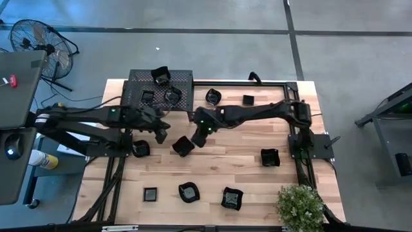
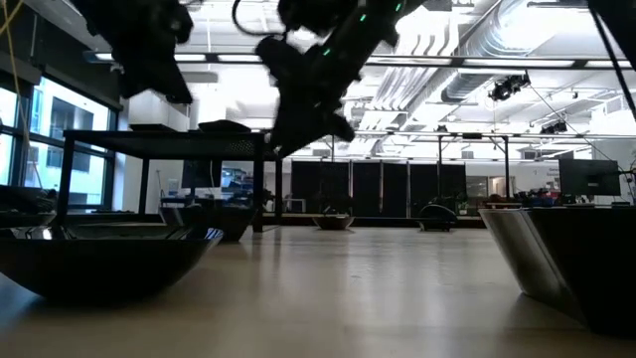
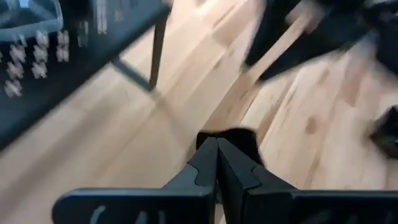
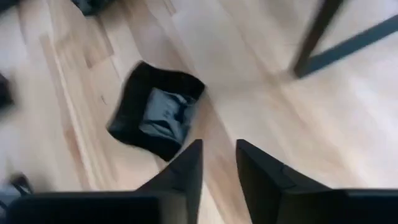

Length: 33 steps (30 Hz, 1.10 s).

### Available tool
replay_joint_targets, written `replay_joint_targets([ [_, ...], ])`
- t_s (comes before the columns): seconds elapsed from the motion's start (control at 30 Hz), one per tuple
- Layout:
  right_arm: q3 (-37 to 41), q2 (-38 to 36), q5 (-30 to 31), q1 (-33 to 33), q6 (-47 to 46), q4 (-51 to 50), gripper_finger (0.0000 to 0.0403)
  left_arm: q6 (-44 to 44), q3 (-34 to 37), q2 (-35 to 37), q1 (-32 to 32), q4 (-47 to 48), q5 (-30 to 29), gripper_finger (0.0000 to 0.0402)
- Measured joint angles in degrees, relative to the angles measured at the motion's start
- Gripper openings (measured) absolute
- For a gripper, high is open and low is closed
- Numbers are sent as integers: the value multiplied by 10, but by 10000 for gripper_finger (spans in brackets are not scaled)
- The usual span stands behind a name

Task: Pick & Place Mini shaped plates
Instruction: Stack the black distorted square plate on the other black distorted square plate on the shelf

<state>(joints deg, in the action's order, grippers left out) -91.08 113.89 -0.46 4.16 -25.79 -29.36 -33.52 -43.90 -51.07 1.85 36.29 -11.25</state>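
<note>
Several small glossy black plates lie flat on the wooden table (image 1: pixel 212 169), and three more sit on the black perforated rack (image 1: pixel 161 87). One wavy-edged square plate (image 1: pixel 183 145) (image 4: pixel 155 112) rests on the table between my two grippers. My right gripper (image 1: pixel 198 138) (image 4: pixel 219 155) hovers open just right of it, above the table. My left gripper (image 1: pixel 161 134) (image 3: pixel 216 149) is shut and held high near the rack's near edge, to the left of that plate. Another plate (image 1: pixel 140 148) lies below the left arm. My left gripper has a dark shape (image 3: pixel 233 138) right behind its shut fingertips. That shape is not touched; it is a plate that lies on the table beneath.
Other plates lie at the far side (image 1: pixel 213 96) (image 1: pixel 248 100), at the right (image 1: pixel 270 156) and along the near edge (image 1: pixel 150 194) (image 1: pixel 189 192) (image 1: pixel 232 198). A potted plant (image 1: pixel 299 203) stands at the near right corner. Rack legs (image 4: pixel 317 31) stand close to both grippers.
</note>
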Motion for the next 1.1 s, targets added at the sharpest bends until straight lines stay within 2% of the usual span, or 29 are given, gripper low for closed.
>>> replay_joint_targets([
  [0.1,28,-37,21,-2,27,-7,52,-29,0,-42,0,-1,2,0],
  [0.17,70,-67,18,-2,28,17,20,-50,0,-70,0,-1,11,1],
  [0.23,123,-100,9,-2,25,57,6,-73,0,-96,0,-1,17,1],
  [0.47,299,-232,0,6,2,178,19,-126,0,-173,0,-8,47,8],
  [0.6,371,-302,2,21,-17,219,3,-133,0,-218,0,-30,70,42],
  [0.8,442,-385,20,34,-42,266,8,-138,0,-278,-5,-73,80,89],
  [0.97,478,-431,42,35,-44,296,2,-175,1,-314,-4,-55,74,85],
  [1.1,488,-447,45,35,-44,309,4,-175,1,-325,-4,-62,78,56],
])
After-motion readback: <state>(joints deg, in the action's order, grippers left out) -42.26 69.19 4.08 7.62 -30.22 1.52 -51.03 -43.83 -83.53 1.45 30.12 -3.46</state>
